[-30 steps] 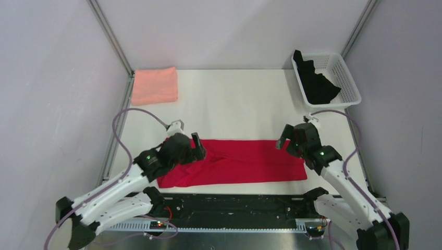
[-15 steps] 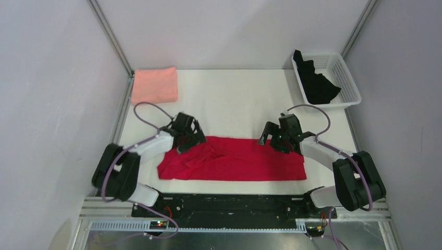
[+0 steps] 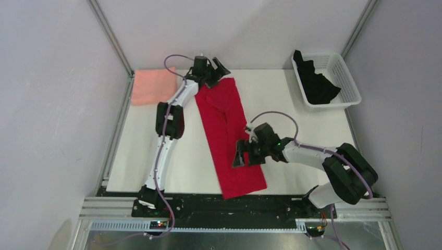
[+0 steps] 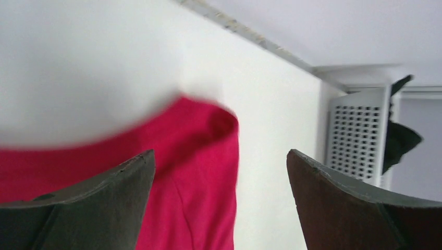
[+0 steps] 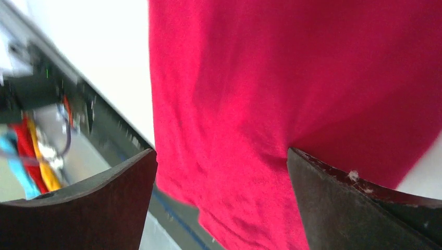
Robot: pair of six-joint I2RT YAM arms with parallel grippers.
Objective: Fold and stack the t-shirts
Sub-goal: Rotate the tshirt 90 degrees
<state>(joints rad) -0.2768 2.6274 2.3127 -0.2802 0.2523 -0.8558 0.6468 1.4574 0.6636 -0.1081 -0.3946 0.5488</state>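
Note:
The bright red t-shirt (image 3: 226, 125) lies as a long narrow strip from the back of the table to its front edge, slightly slanted. My left gripper (image 3: 219, 73) is stretched to the strip's far end and is open; its wrist view shows the red corner (image 4: 198, 172) below the spread jaws (image 4: 220, 153). My right gripper (image 3: 244, 156) hovers open over the near half of the strip, with red cloth (image 5: 260, 78) filling the gap (image 5: 221, 151). A folded salmon-pink t-shirt (image 3: 151, 86) rests at the back left. The black t-shirt (image 3: 318, 83) is crumpled in the basket.
The white mesh basket (image 3: 349, 78) stands at the back right and also shows in the left wrist view as the basket (image 4: 357, 135). The front rail with coloured wires (image 5: 41, 146) runs just past the shirt's near end. Walls close in on the left, back and right.
The red shirt has swung from lying crosswise near the front to running front to back. The left arm reached far back; the right gripper moved left over the shirt's near half.

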